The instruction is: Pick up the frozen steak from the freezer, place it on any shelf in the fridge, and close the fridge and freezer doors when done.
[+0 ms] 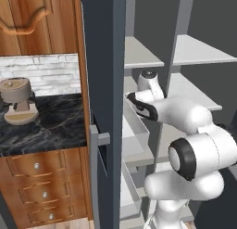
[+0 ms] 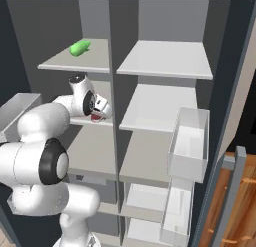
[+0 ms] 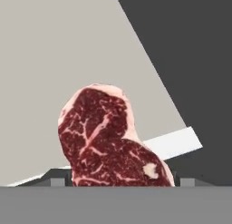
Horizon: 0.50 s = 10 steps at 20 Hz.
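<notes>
1. Close before the hand camera, the frozen steak (image 3: 111, 141) stands up large, dark red with white marbling and a pale fat rim, its lower edge running down between the jaws.
2. Both finger tips (image 3: 56, 181) show only as small dark stubs, one at each side of the slab; the jaws look clenched on it, though the contact itself is hidden.
3. Behind the steak lies a pale grey shelf (image 3: 54, 51), with dark wall to its right.
4. From the right base view, the gripper (image 2: 96, 116) is inside the freezer (image 2: 60, 21), above a middle shelf, a sliver of red at its tip.
5. One shelf higher lies a round green item (image 2: 80, 47).
6. Right of the divider, the fridge (image 2: 165, 58) stands open, its shelves bare.
7. Left of the freezer door (image 1: 102, 61), a dark marble table (image 1: 46, 126) carries a brown grinder-like appliance (image 1: 18, 100).
</notes>
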{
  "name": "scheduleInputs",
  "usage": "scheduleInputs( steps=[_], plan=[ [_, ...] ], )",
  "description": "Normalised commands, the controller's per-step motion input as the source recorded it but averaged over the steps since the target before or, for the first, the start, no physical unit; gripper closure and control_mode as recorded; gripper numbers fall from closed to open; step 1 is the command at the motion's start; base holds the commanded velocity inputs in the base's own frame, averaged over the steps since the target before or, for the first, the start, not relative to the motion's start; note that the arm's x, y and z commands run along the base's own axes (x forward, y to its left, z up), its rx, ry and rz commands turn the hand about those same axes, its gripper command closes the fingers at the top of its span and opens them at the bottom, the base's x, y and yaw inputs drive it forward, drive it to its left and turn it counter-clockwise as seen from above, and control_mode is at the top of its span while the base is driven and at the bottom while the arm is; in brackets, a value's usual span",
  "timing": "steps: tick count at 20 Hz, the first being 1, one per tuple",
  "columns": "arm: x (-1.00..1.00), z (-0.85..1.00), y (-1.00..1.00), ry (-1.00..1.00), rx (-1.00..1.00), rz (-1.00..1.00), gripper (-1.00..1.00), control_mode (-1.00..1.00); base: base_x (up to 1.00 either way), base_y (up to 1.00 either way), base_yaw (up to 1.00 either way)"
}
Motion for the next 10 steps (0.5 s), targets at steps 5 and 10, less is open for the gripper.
scheduleInputs(
  steps=[5,10],
  plan=[
    [-1.00,0.65,-0.11,0.00,0.00,0.00,1.00,-1.00,0.00,0.00,0.00],
    [-1.00,0.11,-0.21,-0.10,0.00,0.04,1.00,-1.00,0.00,0.00,0.00]
  ],
)
